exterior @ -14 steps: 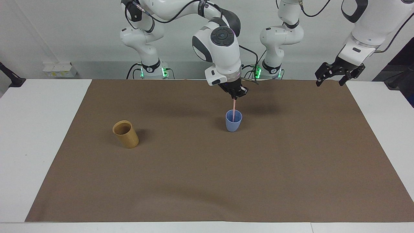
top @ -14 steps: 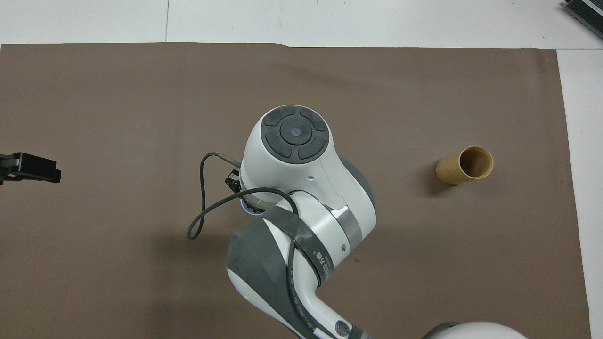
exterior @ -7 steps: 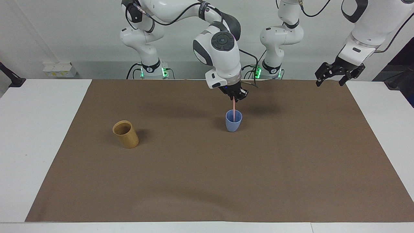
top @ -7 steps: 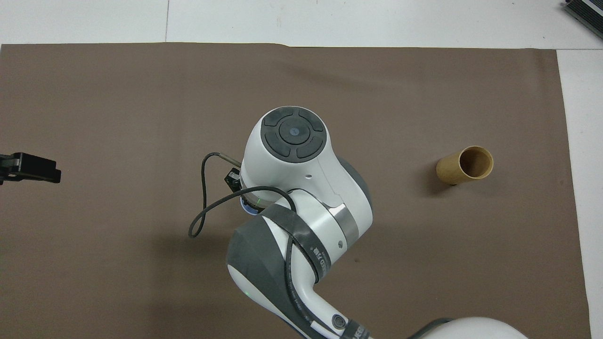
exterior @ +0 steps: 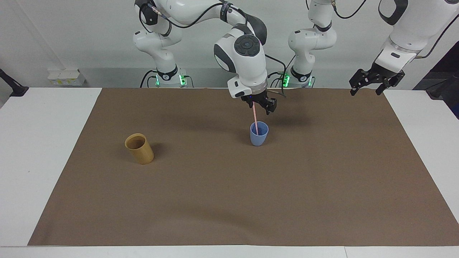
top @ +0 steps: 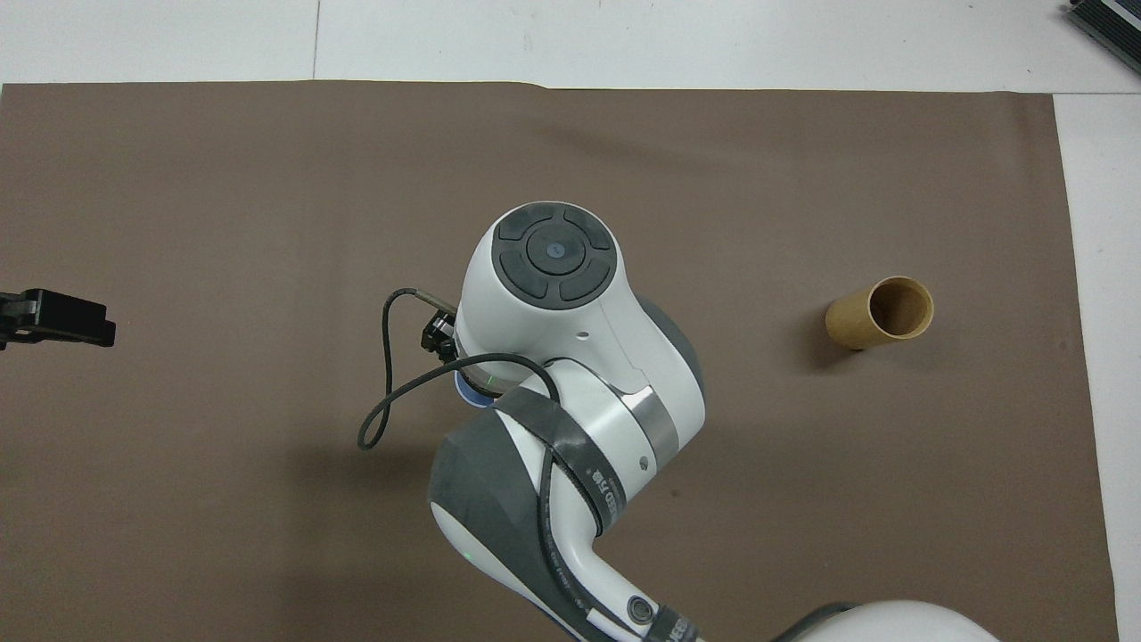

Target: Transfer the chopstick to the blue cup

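Observation:
The blue cup (exterior: 259,135) stands upright on the brown mat, about mid-table and toward the robots. The pale pink chopstick (exterior: 255,120) stands in it and leans slightly toward the right arm's end of the table. Its top reaches up between the fingers of my right gripper (exterior: 260,106), which hangs open just over the cup. In the overhead view the right arm's wrist covers the chopstick, and only a sliver of the blue cup (top: 464,393) shows. My left gripper (exterior: 376,84) waits open in the air over the mat's side at the left arm's end.
A tan bamboo-like cup (exterior: 139,148) stands on the mat toward the right arm's end, slightly farther from the robots than the blue cup. The brown mat (exterior: 229,200) covers most of the white table. A black cable (top: 385,392) loops off the right wrist.
My right gripper has opened over the cup. The chopstick, upright before, now leans in the cup. The left arm has not moved.

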### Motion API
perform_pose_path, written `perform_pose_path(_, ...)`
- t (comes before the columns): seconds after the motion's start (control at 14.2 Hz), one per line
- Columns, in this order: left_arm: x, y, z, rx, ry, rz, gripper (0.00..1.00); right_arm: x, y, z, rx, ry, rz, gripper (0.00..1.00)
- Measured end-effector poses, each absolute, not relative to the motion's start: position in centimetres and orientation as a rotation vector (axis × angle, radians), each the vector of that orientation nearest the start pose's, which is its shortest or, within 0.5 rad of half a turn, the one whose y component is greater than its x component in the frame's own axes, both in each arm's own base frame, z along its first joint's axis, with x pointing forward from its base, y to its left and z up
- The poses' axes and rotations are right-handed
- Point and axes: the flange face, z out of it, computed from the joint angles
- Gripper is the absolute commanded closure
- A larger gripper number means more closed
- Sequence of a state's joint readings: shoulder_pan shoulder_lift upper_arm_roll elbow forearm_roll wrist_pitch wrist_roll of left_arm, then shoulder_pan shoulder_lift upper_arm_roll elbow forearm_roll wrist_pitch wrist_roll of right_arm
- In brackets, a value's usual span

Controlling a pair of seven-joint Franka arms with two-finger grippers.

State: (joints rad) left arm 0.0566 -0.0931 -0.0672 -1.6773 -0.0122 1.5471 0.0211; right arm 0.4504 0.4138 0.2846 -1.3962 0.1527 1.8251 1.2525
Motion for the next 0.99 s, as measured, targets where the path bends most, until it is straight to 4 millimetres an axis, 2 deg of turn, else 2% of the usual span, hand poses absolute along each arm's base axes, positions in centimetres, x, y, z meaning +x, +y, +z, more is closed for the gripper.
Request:
perform_pose_path(0.21,52.2,-0.9,62.2,-3.147,0.049,0.059,0.00,52.4,43.7,49.0,-2.837,0.848,0.268,0.00)
perform_pose_path(0.42,52.2,-0.9,62.2,-3.147,0.049,0.059,0.00,52.6,41.8,51.8,-2.847,0.790,0.224,0.00)
perform_pose_path(0.71,52.2,-0.9,62.2,-3.147,0.049,0.059,0.00,53.6,34.8,57.4,-2.893,0.699,0.151,0.00)
perform_pose_path(0.85,52.2,-0.9,62.2,-3.147,0.049,0.059,0.00,54.2,30.0,60.5,-2.916,0.636,0.092,0.00)
perform_pose_path(0.99,52.2,-0.9,62.2,-3.147,0.049,0.059,0.00,54.7,24.4,63.4,-2.947,0.560,0.035,0.00)
